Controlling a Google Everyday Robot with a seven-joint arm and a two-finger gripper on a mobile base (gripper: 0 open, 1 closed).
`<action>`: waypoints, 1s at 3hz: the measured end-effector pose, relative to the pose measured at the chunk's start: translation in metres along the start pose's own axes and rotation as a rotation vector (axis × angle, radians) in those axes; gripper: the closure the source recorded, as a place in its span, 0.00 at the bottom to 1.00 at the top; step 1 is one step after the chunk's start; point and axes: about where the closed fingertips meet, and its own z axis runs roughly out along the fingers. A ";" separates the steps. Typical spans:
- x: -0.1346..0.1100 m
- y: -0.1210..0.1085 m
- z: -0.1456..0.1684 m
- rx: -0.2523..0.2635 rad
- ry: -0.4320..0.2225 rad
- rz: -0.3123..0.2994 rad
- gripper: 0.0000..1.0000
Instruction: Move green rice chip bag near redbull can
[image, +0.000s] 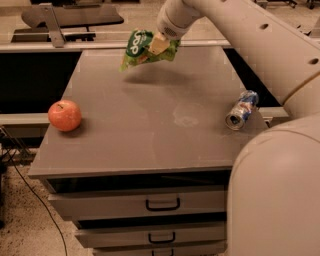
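The green rice chip bag (141, 49) hangs in the air above the far part of the grey table (150, 130), tilted, its dark-green logo facing me. My gripper (159, 44) is shut on the bag's right side and holds it clear of the tabletop. The redbull can (241, 109), blue and silver and dented, lies on its side near the table's right edge, well to the right and nearer to me than the bag. My white arm (260, 45) reaches in from the right.
A red apple (64, 115) sits near the table's left edge. Drawers with dark handles (162, 204) are below the tabletop. A dark shelf (70, 17) stands behind the table. My robot body (280, 190) fills the lower right.
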 end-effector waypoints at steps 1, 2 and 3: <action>0.046 0.011 -0.016 -0.015 0.068 0.054 1.00; 0.092 0.028 -0.028 -0.042 0.111 0.145 1.00; 0.134 0.041 -0.045 -0.052 0.154 0.235 1.00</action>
